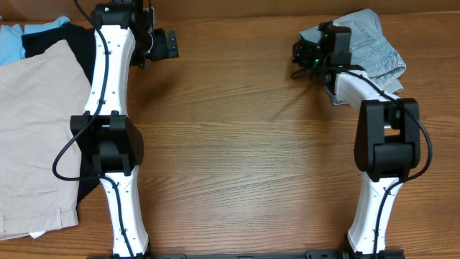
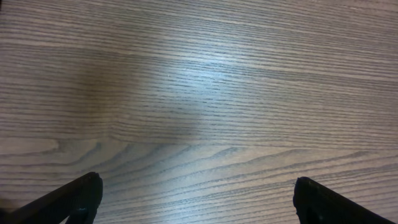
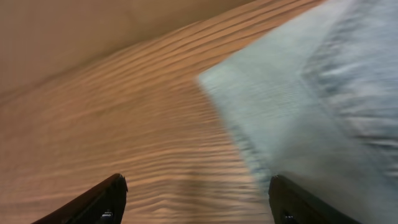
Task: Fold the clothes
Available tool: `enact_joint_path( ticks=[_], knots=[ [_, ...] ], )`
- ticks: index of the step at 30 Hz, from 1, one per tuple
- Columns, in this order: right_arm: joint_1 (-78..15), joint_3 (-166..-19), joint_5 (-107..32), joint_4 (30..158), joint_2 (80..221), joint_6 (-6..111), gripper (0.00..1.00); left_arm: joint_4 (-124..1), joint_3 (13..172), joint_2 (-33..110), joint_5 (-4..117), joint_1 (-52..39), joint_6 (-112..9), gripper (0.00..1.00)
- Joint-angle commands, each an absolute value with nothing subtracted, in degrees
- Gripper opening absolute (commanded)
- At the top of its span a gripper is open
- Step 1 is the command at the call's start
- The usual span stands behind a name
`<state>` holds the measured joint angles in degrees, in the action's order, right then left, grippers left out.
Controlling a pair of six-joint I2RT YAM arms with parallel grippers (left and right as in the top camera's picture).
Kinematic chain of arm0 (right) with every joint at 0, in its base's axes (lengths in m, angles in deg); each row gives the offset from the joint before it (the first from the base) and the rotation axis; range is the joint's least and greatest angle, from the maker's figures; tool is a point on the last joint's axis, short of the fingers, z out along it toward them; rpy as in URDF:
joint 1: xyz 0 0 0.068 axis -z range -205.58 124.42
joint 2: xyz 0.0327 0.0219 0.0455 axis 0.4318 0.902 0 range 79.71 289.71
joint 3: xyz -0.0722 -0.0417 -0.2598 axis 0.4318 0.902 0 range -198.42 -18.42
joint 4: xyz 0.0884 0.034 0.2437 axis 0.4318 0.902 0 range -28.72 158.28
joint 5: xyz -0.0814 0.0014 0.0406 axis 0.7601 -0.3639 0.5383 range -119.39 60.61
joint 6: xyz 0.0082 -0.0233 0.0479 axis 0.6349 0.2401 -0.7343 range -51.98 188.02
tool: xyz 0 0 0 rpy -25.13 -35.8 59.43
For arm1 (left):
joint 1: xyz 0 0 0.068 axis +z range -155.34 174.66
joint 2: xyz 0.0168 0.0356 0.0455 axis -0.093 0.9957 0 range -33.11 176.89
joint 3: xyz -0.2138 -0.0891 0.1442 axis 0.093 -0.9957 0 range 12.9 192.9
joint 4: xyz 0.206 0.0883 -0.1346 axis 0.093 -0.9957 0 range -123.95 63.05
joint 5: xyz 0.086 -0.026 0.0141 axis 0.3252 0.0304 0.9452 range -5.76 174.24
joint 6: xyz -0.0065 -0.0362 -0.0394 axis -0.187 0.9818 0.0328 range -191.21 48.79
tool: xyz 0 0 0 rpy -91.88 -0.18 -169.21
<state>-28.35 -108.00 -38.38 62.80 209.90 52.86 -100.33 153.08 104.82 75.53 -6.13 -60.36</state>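
The light blue denim shorts point(image 1: 375, 42) lie folded in a compact bundle at the far right of the table. In the right wrist view the denim point(image 3: 323, 106) fills the right side, blurred. My right gripper point(image 1: 307, 55) is open and empty at the bundle's left edge; its fingertips point(image 3: 198, 196) straddle bare wood and the denim edge. My left gripper point(image 1: 167, 44) is open and empty over bare wood at the far left-centre; its wide-apart fingertips point(image 2: 198, 196) show only the tabletop.
Large beige shorts point(image 1: 36, 137) lie at the left edge with a black garment point(image 1: 57, 36) and a light blue piece point(image 1: 11, 43) behind them. The wooden tabletop point(image 1: 244, 144) spans the middle between both arms.
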Motion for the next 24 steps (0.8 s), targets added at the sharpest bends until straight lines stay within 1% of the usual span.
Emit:
enact_joint_path(
  ticks=[1, 7, 17, 24],
  knots=[
    [-28.17, -108.13, -38.88, 62.58, 212.13, 55.70, 0.77, -100.16, 152.90, 105.23, 75.90, -6.66, -59.40, 1.00],
    [-27.56, -108.13, -37.20, 60.94, 212.31, 55.87, 0.76, -100.16, 152.90, 105.23, 75.88, -6.66, -59.40, 1.00],
    [-27.08, -108.13, -29.40, 57.25, 212.37, 55.85, 0.75, -100.16, 152.90, 105.23, 75.88, -6.66, -59.40, 1.00],
    [-24.59, -108.13, -28.98, 55.96, 212.50, 55.83, 0.76, -100.09, 152.90, 105.23, 75.90, -6.66, -59.40, 1.00]
  ],
)
